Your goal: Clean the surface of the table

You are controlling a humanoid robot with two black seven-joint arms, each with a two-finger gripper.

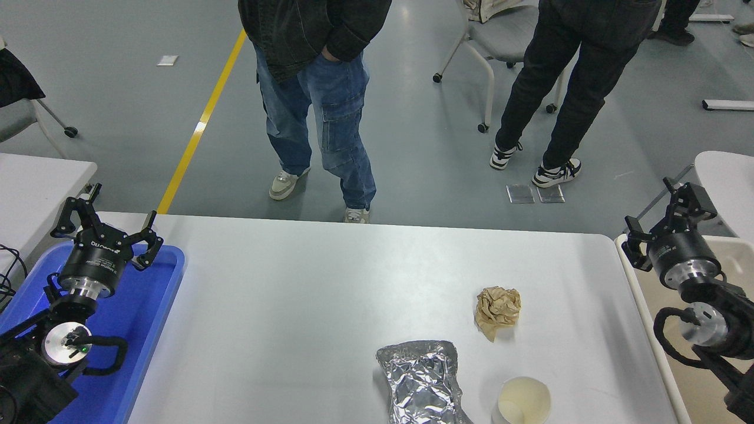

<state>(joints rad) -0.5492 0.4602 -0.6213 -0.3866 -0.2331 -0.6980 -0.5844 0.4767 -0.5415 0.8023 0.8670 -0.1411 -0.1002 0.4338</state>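
Note:
The table surface [306, 294] is a wide matte white-grey top. On it lie a crumpled brown paper ball [498, 311], a crumpled silver foil bag [421, 381] and a cream paper cup [523, 401] standing upright at the near edge. My left gripper [105, 219] is open and empty, parked above the blue tray at the lower left. My right gripper [664, 213] is open and empty, off the table's right edge, far from the litter.
A blue plastic tray [147, 306] sits at the table's left end. A beige bin [730, 259] stands to the right of the table. Two people [321, 88] stand on the floor beyond the far edge, with a rolling chair [500, 41] behind them.

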